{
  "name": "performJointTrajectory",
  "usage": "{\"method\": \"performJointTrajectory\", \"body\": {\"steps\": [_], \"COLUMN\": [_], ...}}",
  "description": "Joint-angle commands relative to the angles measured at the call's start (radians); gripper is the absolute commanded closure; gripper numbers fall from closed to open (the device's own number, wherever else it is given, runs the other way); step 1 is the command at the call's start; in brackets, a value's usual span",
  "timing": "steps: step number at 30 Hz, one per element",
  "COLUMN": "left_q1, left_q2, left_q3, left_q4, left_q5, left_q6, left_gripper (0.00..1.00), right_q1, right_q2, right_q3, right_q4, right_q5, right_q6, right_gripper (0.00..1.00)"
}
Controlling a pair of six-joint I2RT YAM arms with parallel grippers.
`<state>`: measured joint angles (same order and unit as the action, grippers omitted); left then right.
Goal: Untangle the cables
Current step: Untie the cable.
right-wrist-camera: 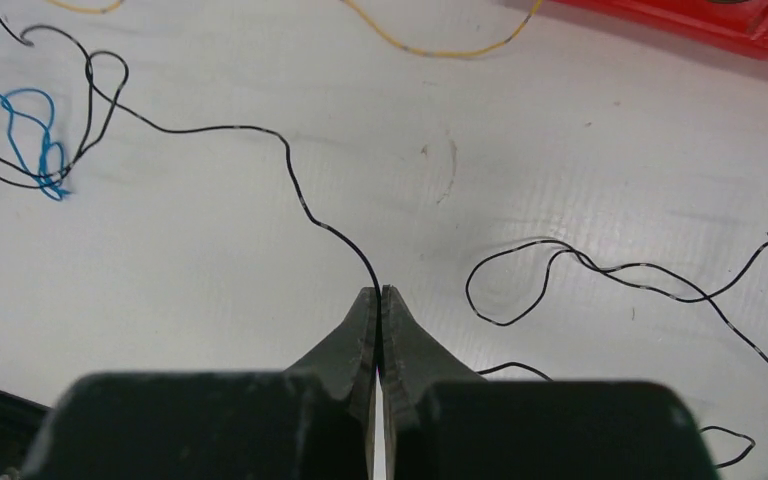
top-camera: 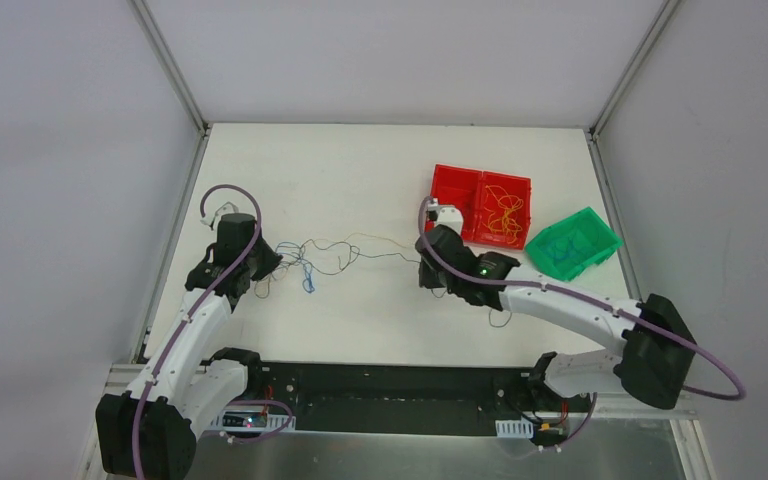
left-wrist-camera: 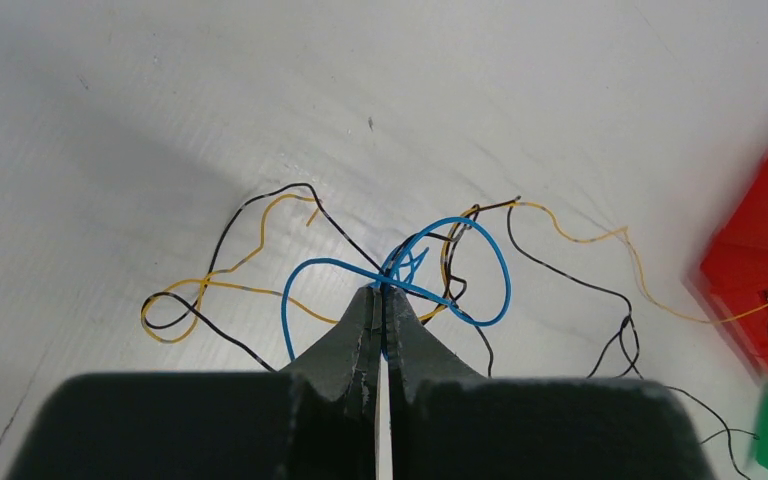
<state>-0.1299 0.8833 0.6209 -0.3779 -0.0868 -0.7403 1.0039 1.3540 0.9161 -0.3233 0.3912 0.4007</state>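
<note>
Left hand (left-wrist-camera: 380, 292) pinches the thin blue wire (left-wrist-camera: 332, 262), right hand (right-wrist-camera: 381, 292) the thin black wire (right-wrist-camera: 210, 128); pulling apart slowly should loosen knots.

You look down on white bench (top-camera: 360, 170), grey walls (top-camera: 60, 150) on left, right and far sides. Red two-compartment bin (top-camera: 457, 188) sits on far right part of bench. Green bin (top-camera: 600, 228) just beside it, nearer right edge, turned at angle. Black rail (top-camera: 390, 385) runs along near edge.
</note>
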Motion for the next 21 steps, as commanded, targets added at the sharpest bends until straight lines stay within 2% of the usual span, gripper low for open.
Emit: {"method": "performJointTrajectory", "body": {"steps": [1,3,6,9,12,18,21], "left_q1": [-0.001,-0.002,-0.001,0.0,0.001,0.004,0.006], "left_q2": [0.008,0.011,0.005,0.006,0.029,0.068,0.067], "left_q3": [0.052,0.059,0.063,0.073,0.074,0.081,0.09], "left_q4": [0.024,0.024,0.002,-0.044,-0.057,-0.088,-0.096], "left_q5": [0.007,0.025,-0.046,-0.119,-0.127,-0.177,-0.192], "left_q6": [0.012,0.022,0.017,0.0,-0.019,-0.072,-0.083], "left_gripper": [1.0,1.0,1.0,1.0,1.0,1.0,1.0], "right_q1": [-0.057,-0.076,-0.125,-0.226,-0.349,-0.571,-0.62], "right_q2": [-0.094,-0.102,-0.118,-0.207,-0.311,-0.447,-0.479], "right_q3": [-0.038,-0.025,-0.017,-0.09,-0.147,-0.188,-0.2], "right_q4": [0.013,-0.007,-0.089,-0.101,-0.137,-0.234,-0.237], "right_q5": [-0.07,-0.083,-0.041,-0.052,-0.044,-0.088,-0.137], "right_q6": [0.094,0.104,0.181,0.253,0.311,0.31,0.285], "right_gripper": [1.0,1.0,1.0,1.0,1.0,1.0,1.0]}}
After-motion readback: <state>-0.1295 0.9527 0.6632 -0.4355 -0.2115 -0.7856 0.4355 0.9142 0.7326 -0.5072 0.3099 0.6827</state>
